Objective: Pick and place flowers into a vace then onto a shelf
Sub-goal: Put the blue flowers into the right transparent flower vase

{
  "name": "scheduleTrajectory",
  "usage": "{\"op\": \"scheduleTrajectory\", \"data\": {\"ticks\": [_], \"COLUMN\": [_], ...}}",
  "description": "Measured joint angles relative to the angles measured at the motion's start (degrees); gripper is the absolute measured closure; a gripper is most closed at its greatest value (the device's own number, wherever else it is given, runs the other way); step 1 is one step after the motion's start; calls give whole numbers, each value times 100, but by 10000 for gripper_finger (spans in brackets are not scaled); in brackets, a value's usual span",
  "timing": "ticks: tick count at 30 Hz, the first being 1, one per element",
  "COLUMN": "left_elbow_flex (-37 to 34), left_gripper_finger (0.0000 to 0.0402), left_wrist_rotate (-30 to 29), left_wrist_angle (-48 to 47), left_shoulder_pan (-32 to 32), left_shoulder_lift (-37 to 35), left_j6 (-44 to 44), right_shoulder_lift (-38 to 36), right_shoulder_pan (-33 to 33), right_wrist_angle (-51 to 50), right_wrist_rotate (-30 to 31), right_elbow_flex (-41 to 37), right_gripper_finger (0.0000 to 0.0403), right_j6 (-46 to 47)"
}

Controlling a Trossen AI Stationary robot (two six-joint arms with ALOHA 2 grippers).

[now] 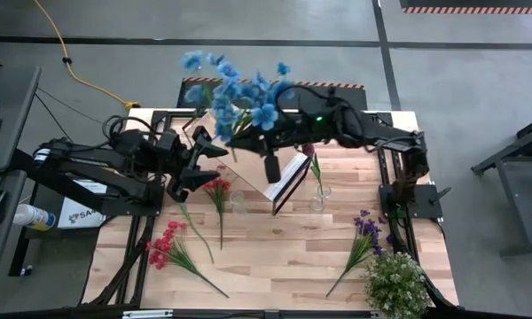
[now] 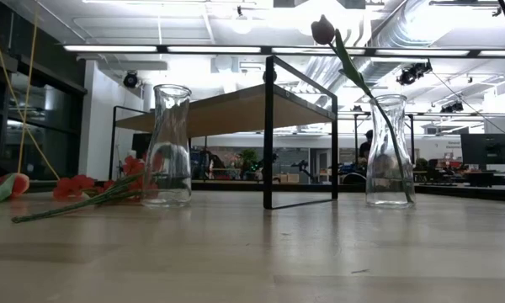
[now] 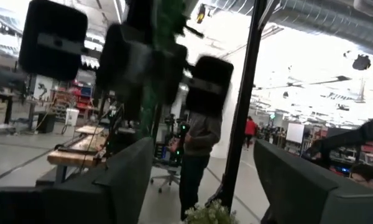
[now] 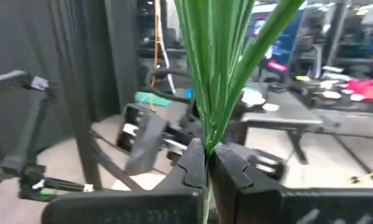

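The blue flower spray (image 1: 235, 93) is held up above the back of the table, over the shelf (image 1: 288, 177), its blooms spread wide in the high view. Its green stems (image 4: 214, 81) are clamped between the fingers (image 4: 189, 165) of the right gripper (image 4: 206, 163), which are pressed together on them. The right arm reaches in from the right side of the table.

The left gripper (image 1: 215, 167) is positioned just beside the blue spray's lower end, at the left of the shelf. Its fingers (image 3: 121, 177) are seen parted in the left wrist view, with nothing between them.

On the table, a red spray (image 1: 164, 246) is laid at front left, with another red-bloomed stem (image 1: 219, 199) near it and an orange tulip (image 2: 4, 187) seen at the far left edge in the low view. A purple spray (image 1: 362, 237) is laid at front right, near the bushy pale plant (image 1: 396, 283).

Two clear glass vases are stood upright: one (image 2: 170, 145) is seen empty beside the red spray, the other (image 2: 390, 151) is seen holding a dark red tulip (image 2: 323, 30) that leans out of its neck.

A person (image 3: 196, 149) is seen in the room beyond.
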Motion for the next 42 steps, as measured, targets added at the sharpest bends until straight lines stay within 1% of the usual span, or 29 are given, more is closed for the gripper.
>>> {"op": "scheduleTrajectory", "data": {"ticks": [4,9,12,15,17,20,25,31,38,42], "left_elbow_flex": [1,1,1,0,-1,-1,-1,-1,-1,-1], "left_gripper_finger": [76,77,82,86,87,85,88,91,93,97], "left_wrist_rotate": [-18,-106,-133,-169,-171,-172,-196,-202,-217,-217], "left_wrist_angle": [-293,-678,-829,-954,-999,-1037,-1166,-1164,-1163,-1161], "left_shoulder_pan": [0,0,0,0,0,0,0,0,2,0], "left_shoulder_lift": [-185,-330,-359,-355,-353,-357,-355,-355,-355,-355], "left_j6": [-3,-10,-9,-7,-7,-7,-7,-9,-9,-10], "right_shoulder_lift": [-343,-781,-1003,-1190,-1323,-1511,-1772,-2010,-2079,-2079], "right_shoulder_pan": [17,198,412,674,868,1159,1699,2396,3115,3461], "right_wrist_angle": [-523,-1340,-1835,-2285,-2574,-2967,-3655,-4533,-5672,-6295], "right_wrist_rotate": [504,1104,1689,2418,2944,3557,4735,5934,7012,7450], "right_elbow_flex": [0,2,2,2,2,2,2,2,2,0], "right_gripper_finger": [402,403,403,403,403,403,402,402,402,402], "right_j6": [-128,-136,-131,-85,4,216,741,1557,2754,3495]}}
